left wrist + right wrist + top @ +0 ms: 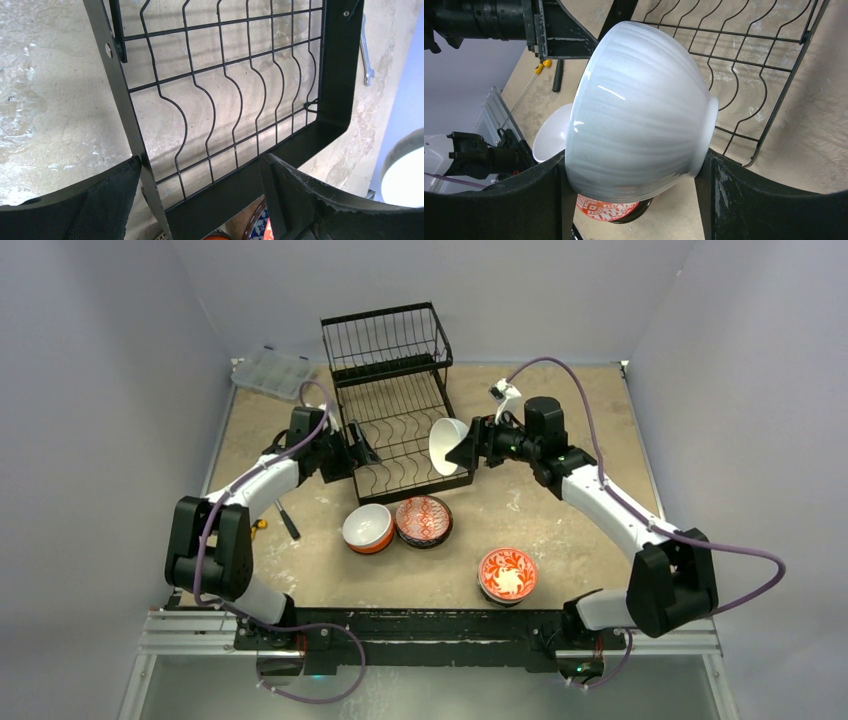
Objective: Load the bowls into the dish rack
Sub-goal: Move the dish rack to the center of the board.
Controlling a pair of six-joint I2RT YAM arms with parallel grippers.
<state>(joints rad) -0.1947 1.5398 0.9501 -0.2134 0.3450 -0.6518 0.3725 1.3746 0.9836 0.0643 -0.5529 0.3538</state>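
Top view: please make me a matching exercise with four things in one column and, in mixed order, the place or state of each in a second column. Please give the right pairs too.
Things
1. white bowl
2. orange bowl
3. floral bowl
4. rack

Places or states
A. stands alone, farthest from the rack
B. holds no bowl
C. held on its side in the right pincer
D. stands beside a dark-rimmed bowl, just in front of the rack

Pairs: 1-C, 2-D, 3-A, 4-B
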